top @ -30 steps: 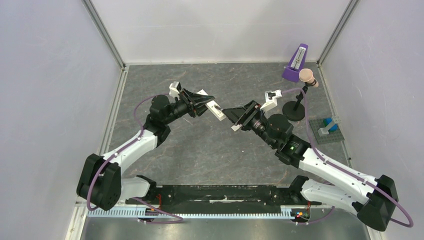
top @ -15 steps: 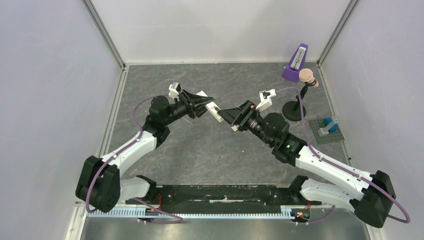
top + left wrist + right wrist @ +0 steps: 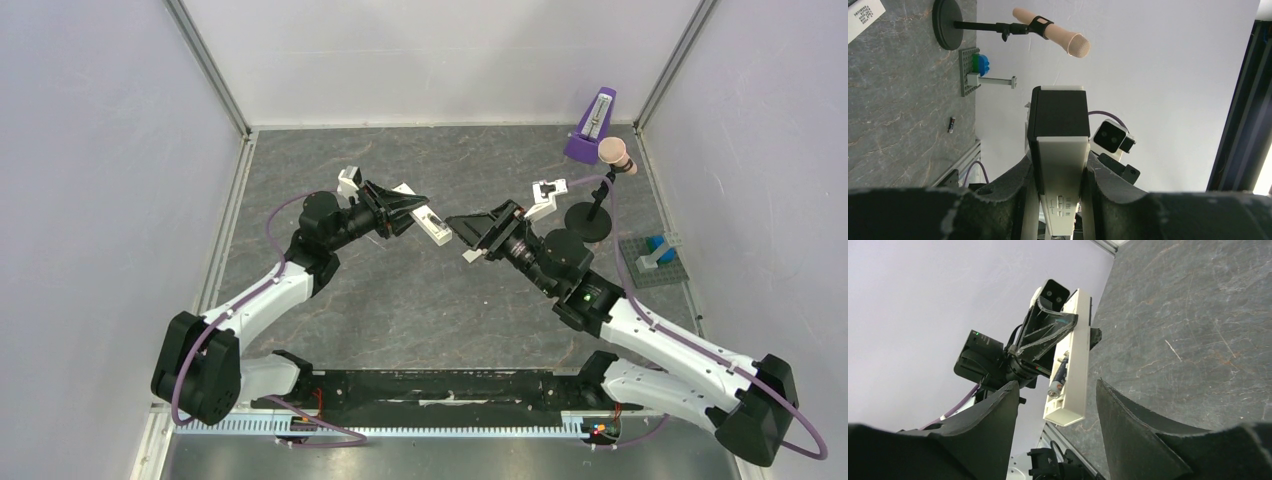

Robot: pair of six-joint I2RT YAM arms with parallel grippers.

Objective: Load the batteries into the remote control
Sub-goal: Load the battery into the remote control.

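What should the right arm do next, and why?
Probably pull the right tool back and head for the loose battery on the table: its jaws are open and empty, one cell already sits in the remote control, which the left tool holds.

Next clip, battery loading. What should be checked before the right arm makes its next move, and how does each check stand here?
1. Grip: left gripper shut on the remote control: ok.
2. Remote control's open side turned toward the right gripper: ok.
3. The first battery lies in the recess; fully seated: cannot tell.
4. Right gripper carrying a cell: not ok, open and empty.
5. The second battery located: ok, lying on the table near the grey brick plate.
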